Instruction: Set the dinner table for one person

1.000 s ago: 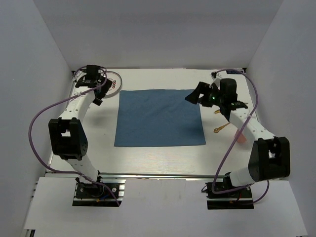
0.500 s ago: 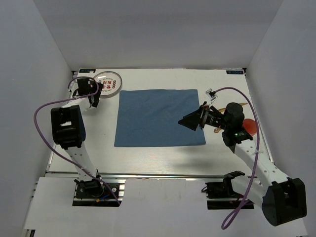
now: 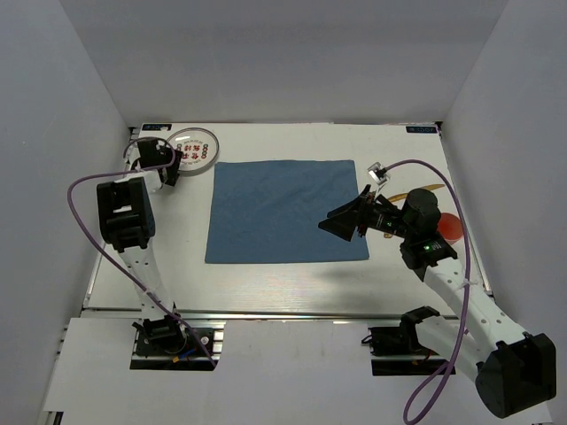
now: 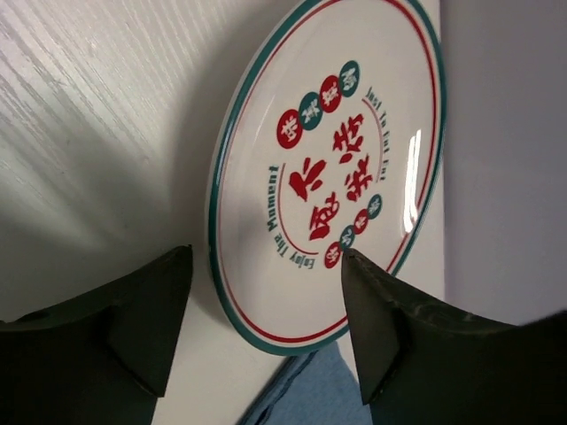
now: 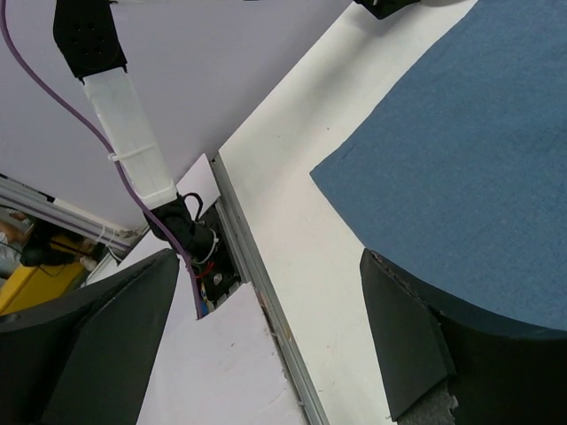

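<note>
The dinner table (image 3: 283, 276) is a white tabletop with a blue cloth (image 3: 285, 211) on its middle. A white plate (image 3: 197, 146) with a teal rim and red characters lies at the back left, just off the cloth's corner. My left gripper (image 3: 172, 170) is open beside it. In the left wrist view its fingers (image 4: 151, 310) stand apart on either side of the plate's (image 4: 337, 150) near rim, holding nothing. My right gripper (image 3: 337, 221) is open and empty above the cloth's right edge. The right wrist view shows its gripper (image 5: 270, 266) pointing across the table.
Gold cutlery (image 3: 427, 189) and a red round item (image 3: 452, 228) lie on the table's right side, beside the right arm. A metal rail (image 5: 266, 301) edges the table's near side. White walls enclose the back and both sides.
My right arm has swung from the back right towards the middle, and its gripper now hangs over the cloth's right edge, uncovering the red item. My left arm has folded back; its gripper stays by the plate.
</note>
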